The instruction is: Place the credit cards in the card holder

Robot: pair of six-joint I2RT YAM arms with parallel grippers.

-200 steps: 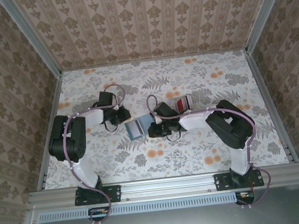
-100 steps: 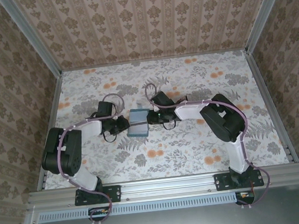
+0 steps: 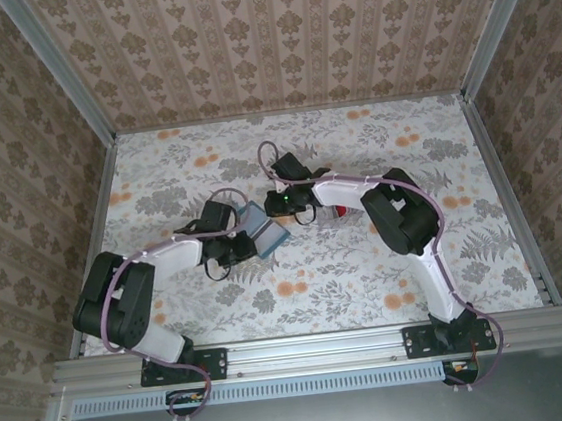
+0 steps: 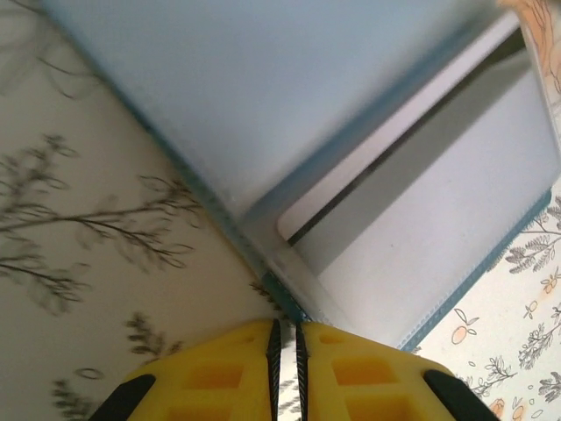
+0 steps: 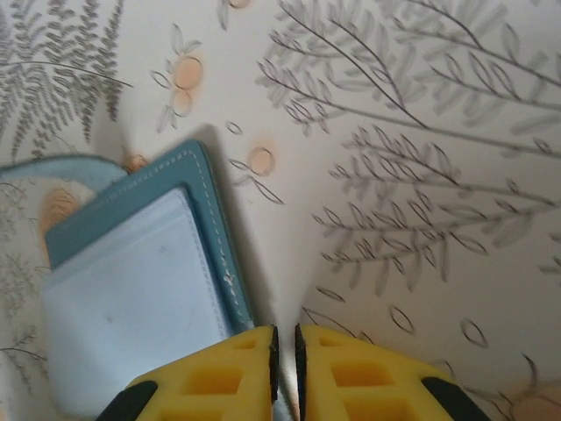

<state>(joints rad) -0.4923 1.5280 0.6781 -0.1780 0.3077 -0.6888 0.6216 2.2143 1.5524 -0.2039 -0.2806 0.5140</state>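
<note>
Where the yellow fingers of the left tool [image 4: 285, 338] press together with only a hairline slit between them, the seam edge of the teal-blue folding card holder [image 4: 289, 79] runs straight into that slit, so the tool appears clamped on it. The holder lies open just beyond the fingers. A pale greyish-white plastic card [image 4: 386, 175] with a dark stripe sits behind one clear pocket.

The right tool [image 5: 285, 342] is likewise closed to a thin slit. The stitched teal border of the holder touches its left finger, and whether anything is pinched cannot be told. From above, the holder lies between the two tools, near the middle of the bench [image 3: 446, 253]. A bright red card [image 3: 336, 212] peeks out beside the right arm. The bench wears a pale cloth printed with ferns and orange blossoms. Damask-papered walls [image 3: 273, 40] in metal framing enclose it.
</note>
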